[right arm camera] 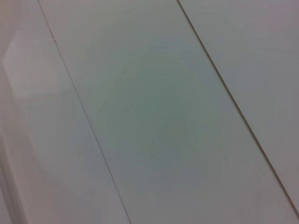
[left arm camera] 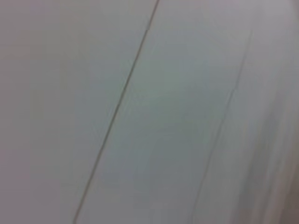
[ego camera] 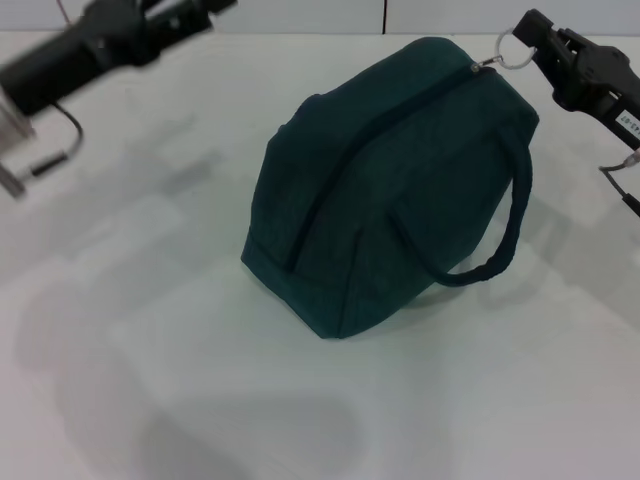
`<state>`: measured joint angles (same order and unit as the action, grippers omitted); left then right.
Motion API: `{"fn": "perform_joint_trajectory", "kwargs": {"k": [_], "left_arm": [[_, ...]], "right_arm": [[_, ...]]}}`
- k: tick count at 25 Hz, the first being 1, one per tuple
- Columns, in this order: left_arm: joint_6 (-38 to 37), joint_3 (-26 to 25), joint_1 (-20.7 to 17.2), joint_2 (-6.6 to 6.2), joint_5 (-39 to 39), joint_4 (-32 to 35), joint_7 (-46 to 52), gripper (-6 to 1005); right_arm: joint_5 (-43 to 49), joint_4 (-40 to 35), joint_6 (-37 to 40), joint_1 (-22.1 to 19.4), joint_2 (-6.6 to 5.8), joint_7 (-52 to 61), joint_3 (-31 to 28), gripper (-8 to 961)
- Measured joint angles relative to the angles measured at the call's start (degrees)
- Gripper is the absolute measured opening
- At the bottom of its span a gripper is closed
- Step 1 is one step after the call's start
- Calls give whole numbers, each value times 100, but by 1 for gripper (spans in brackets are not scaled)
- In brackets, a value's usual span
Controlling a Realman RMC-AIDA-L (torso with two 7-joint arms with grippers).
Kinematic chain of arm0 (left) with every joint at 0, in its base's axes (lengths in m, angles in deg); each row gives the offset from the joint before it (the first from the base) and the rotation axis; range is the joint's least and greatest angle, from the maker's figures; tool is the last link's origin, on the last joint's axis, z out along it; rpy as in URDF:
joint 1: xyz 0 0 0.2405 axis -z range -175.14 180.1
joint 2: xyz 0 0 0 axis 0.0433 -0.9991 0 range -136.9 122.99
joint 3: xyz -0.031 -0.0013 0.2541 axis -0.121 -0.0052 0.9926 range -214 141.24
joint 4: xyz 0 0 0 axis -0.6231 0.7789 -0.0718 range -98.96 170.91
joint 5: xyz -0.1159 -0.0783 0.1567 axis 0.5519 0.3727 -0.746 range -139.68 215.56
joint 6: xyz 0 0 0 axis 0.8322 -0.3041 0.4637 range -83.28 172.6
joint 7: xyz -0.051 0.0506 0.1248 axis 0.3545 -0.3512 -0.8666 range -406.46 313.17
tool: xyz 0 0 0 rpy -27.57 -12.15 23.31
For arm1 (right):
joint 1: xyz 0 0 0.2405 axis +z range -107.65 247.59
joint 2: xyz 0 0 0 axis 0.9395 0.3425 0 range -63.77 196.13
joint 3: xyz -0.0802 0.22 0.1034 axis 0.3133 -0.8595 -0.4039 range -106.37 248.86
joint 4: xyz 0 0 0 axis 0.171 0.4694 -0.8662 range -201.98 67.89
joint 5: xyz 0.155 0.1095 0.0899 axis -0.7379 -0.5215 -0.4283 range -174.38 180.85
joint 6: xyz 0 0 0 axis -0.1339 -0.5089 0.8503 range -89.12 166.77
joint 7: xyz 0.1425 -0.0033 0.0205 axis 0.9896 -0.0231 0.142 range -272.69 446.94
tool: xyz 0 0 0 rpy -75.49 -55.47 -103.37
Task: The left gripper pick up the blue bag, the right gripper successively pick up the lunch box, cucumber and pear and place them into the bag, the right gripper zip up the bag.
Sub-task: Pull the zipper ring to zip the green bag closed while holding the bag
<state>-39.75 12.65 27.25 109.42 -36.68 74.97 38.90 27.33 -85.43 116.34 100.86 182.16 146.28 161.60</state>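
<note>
The blue bag (ego camera: 400, 180) lies on the white table (ego camera: 150, 300), its zipper line closed along the top and one loop handle (ego camera: 490, 262) hanging toward the front right. At the bag's far right end my right gripper (ego camera: 528, 42) is shut on the silver ring pull (ego camera: 512, 52), which is held stretched up toward it. My left gripper (ego camera: 185, 12) is raised at the far left, apart from the bag and blurred. The lunch box, cucumber and pear are out of view. Both wrist views show only pale panels with thin seams.
White tabletop surrounds the bag on all sides. A thin dark cable (ego camera: 62, 135) loops off the left arm. Another cable (ego camera: 622, 185) hangs from the right arm near the table's right edge.
</note>
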Motion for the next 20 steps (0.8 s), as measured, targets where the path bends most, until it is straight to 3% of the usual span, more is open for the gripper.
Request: {"fn": "perform_joint_trajectory", "kwargs": {"k": [4, 7, 9, 12, 15, 17, 20], "left_arm": [[237, 33, 438, -505, -875, 512, 1177, 891], [2, 110, 641, -693, -1653, 1309, 2031, 890], [-298, 145, 697, -638, -2170, 2111, 2499, 889], [-733, 367, 726, -440, -2855, 3358, 3192, 887], [-900, 1203, 736, -265, -3763, 4682, 4215, 886], [-914, 1691, 755, -166, -4210, 5194, 4728, 885], [-921, 2010, 814, 143, -4768, 5655, 5243, 883]], "right_arm": [[-20, 29, 90, -17, -13, -7, 0, 12], [-25, 39, 137, -33, -17, -9, -2, 12], [-29, 43, 143, -36, -17, -10, -4, 12], [-30, 46, 139, -38, -9, -11, -6, 12], [-31, 46, 111, -37, -8, -11, -8, 11], [-31, 46, 101, -35, -8, -12, -9, 11], [-35, 46, 98, -32, -6, -20, -9, 11]]}}
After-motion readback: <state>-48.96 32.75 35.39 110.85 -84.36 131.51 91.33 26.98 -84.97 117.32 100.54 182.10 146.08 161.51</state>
